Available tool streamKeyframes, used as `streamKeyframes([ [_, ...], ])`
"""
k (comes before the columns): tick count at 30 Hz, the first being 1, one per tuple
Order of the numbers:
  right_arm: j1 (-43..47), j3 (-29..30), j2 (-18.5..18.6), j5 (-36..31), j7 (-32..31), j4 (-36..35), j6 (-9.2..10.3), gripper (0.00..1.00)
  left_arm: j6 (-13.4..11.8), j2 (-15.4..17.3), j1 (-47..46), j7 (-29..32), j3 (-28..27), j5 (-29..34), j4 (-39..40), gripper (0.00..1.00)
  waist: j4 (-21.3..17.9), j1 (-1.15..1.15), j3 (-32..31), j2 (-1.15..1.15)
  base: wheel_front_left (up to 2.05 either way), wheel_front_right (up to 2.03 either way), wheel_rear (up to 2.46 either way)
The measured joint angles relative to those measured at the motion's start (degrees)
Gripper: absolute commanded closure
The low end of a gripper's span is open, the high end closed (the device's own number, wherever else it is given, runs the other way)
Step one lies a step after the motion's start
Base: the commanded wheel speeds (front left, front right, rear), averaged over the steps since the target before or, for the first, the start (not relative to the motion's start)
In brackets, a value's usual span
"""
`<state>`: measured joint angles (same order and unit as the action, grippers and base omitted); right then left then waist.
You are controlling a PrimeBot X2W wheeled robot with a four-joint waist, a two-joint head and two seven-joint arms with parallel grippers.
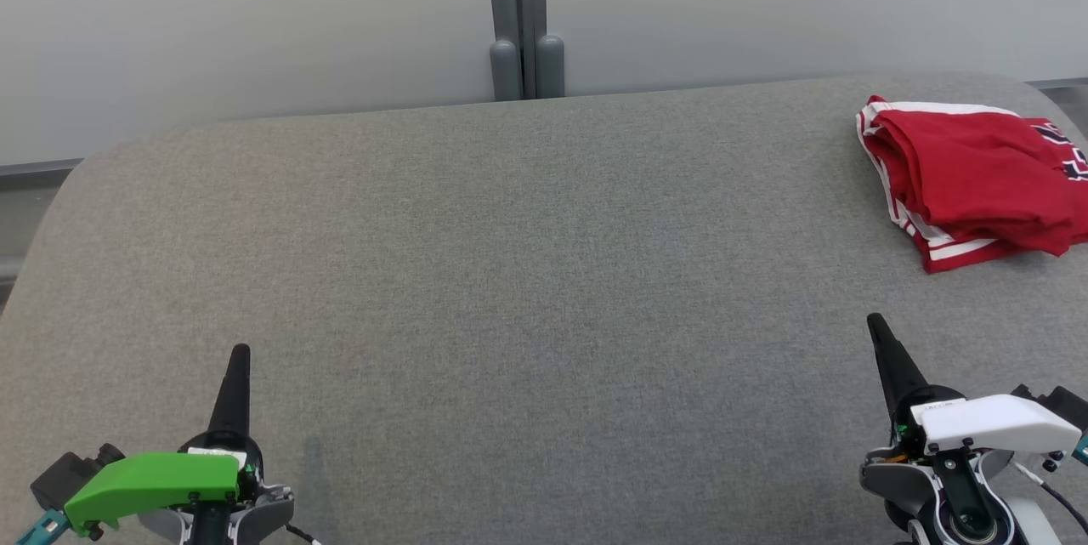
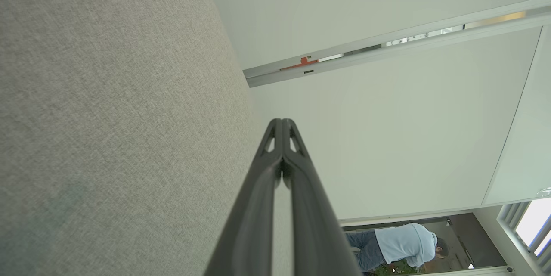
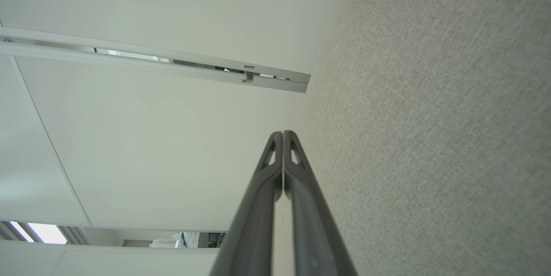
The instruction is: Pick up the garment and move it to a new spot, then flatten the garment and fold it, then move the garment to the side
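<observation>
The left hand (image 1: 240, 351) sits at the near left of the grey fabric surface (image 1: 527, 273), its two dark fingers (image 2: 258, 190) pressed together along their length, clenched on nothing, tips pointing towards the far edge. The right hand (image 1: 874, 320) mirrors it at the near right, fingers (image 3: 310, 207) likewise closed tight and empty, leaning slightly to the left. Beyond the right hand, well apart from it, the garment (image 1: 977, 171) lies at the far right corner of the surface. It is red with white-striped trim, folded into a loose, rumpled bundle, and its right side is cut off by the edge of the head view. Behind the surface stand pale wall panels (image 1: 255, 18), joined at a grey post (image 1: 525, 18). In the left wrist view a person (image 2: 400, 246) in a light blue top shows far off, bent over.
</observation>
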<state>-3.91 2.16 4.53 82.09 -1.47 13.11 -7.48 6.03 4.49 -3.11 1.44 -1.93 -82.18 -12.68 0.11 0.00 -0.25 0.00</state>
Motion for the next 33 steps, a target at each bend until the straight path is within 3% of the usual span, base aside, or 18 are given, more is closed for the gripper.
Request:
streamKeyframes([
  [33, -1.98, 2.48, -0.25, 11.87, -3.50, 0.76, 0.00, 1.00, 1.35, -0.13, -2.57, 3.47, -2.47, -11.83, -1.31, 1.00, -0.11, 0.00, 0.43, 0.00, 0.00, 0.00, 0.00],
])
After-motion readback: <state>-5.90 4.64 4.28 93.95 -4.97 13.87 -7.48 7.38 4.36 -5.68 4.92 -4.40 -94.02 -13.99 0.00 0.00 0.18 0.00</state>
